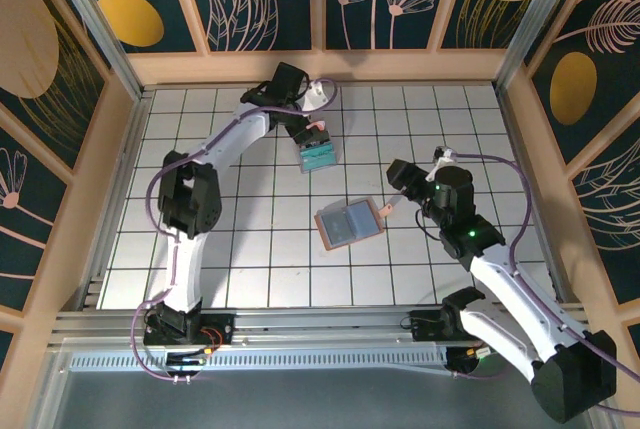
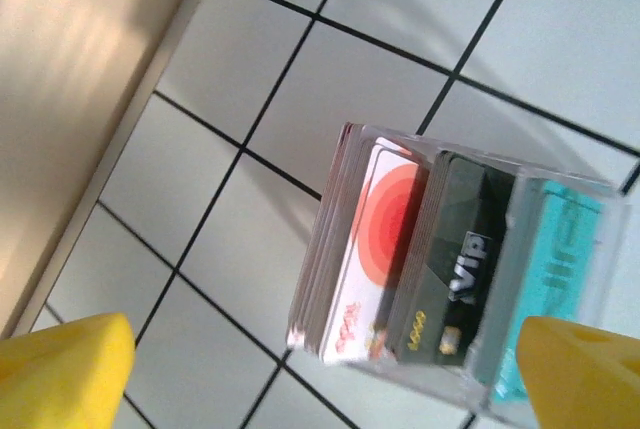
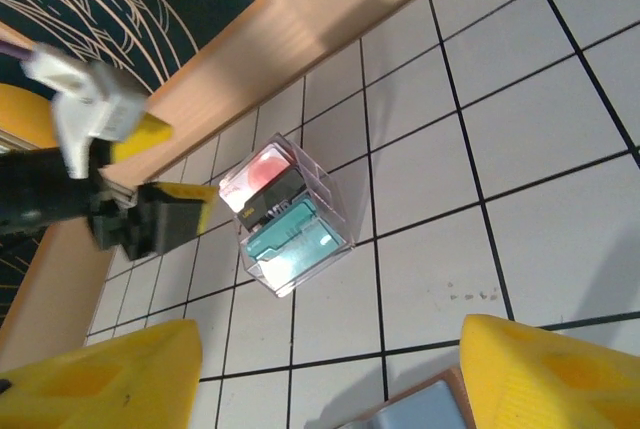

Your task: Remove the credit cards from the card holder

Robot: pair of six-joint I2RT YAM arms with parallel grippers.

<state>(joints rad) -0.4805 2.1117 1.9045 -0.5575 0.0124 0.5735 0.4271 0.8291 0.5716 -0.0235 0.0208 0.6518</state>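
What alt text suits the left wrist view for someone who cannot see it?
A clear plastic box stands on a white tiled table, holding a white card with red circles, a black VIP card and a teal card. The left gripper has its yellow fingertips wide apart at the bottom corners.

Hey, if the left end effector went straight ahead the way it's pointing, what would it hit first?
Most likely the clear card box. It sits right ahead of the open left end effector, though only its left part is in line, with nothing in front of it. How near it is can't be judged well.
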